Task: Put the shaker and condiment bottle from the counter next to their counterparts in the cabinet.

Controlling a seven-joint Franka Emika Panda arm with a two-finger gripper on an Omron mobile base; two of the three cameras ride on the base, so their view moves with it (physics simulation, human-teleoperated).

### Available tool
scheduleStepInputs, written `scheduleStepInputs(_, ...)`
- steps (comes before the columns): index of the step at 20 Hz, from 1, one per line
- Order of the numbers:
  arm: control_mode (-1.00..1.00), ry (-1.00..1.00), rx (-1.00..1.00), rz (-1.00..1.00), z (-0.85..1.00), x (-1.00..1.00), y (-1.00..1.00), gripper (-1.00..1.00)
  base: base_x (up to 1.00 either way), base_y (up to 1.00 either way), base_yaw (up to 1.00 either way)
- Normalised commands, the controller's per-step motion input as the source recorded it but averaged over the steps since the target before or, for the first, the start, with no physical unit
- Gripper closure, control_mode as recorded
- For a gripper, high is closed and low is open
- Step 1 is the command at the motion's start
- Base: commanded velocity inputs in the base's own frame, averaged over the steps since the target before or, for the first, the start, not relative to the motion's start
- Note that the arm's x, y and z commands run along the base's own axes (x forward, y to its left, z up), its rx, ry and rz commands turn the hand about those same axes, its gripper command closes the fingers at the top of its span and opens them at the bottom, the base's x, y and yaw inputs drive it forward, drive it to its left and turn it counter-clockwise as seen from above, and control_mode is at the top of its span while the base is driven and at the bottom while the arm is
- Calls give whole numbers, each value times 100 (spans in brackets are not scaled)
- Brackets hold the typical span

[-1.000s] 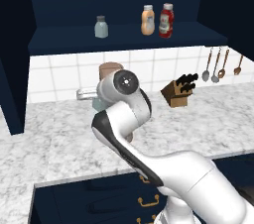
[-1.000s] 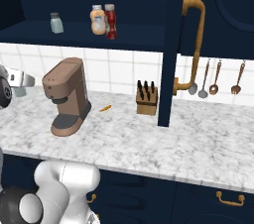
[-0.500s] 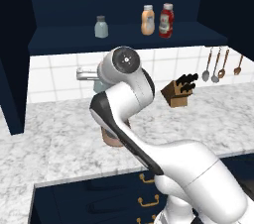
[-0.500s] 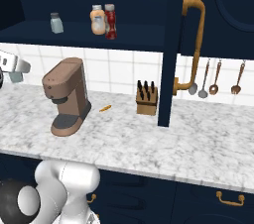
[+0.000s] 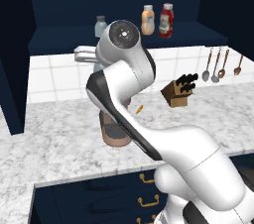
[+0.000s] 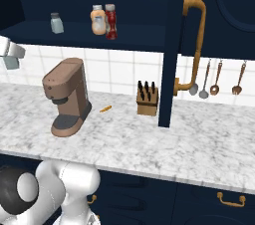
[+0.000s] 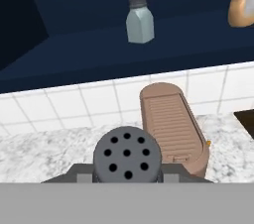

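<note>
Hand [image 7: 127, 174] apparently closed around shaker [image 7: 127, 155]

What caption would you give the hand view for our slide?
Gripper carries a shaker above the coffee machine, facing its twin in the cabinet.

The shaker [image 7: 127, 155] sits low in the middle of the hand view, seen from above: a round dark grey cap pierced with nine holes, flanked on both sides by the dark fingertips [image 7: 77, 172] of the gripper [image 7: 127, 174], which press against it. Beyond it the brown coffee machine [image 7: 172, 125] stands on the marbled counter [image 7: 44, 151], close to the back edge where the white tiled wall [image 7: 74, 101] rises. Above the tiles runs the cabinet [image 7: 163, 44] shelf (dark navy, its left end lost in shadow). On it stands a matching pale shaker [image 7: 139, 20], upright, set back from the shelf's front edge. An orange-tan bottle [image 7: 243, 2] is cut off at the upper right.
</note>
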Motion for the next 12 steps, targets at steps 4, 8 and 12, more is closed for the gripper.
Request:
scheduleStepInputs(4,-100,0,0,-3,52,0,-12,100,0,0,0)
scheduleStepInputs(8,-100,-1,0,-3,60,-1,-21,100,0,0,0)
scheduleStepInputs(12,-100,-1,0,-2,59,0,-26,100,0,0,0)
